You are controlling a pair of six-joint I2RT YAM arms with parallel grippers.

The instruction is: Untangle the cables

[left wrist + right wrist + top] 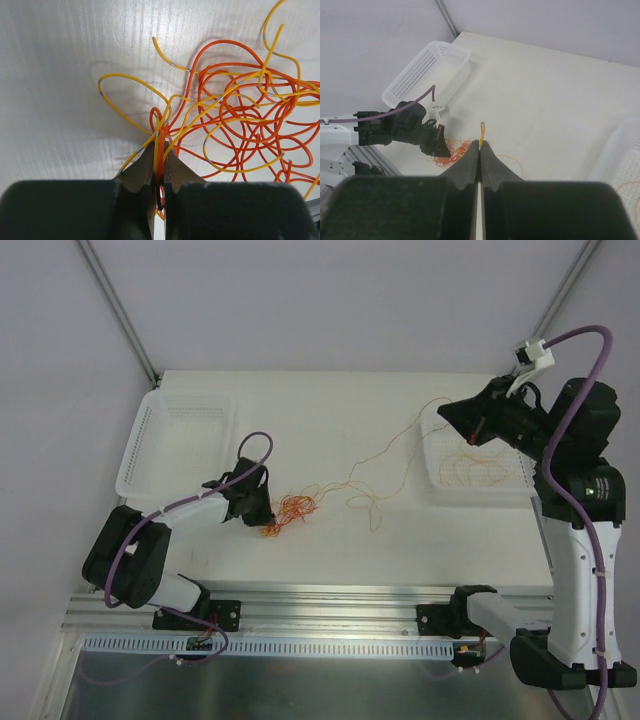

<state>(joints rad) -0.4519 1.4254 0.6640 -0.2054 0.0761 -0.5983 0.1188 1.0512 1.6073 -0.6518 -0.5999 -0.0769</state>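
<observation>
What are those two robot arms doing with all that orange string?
They are untangling thin cables. The left gripper is shut on a few strands at the edge of the tangle, holding it in place on the table. The right gripper is shut on one yellow cable and holds it up by the right tray, which has loose cables in it. That cable trails back across the table toward the tangle.
</observation>
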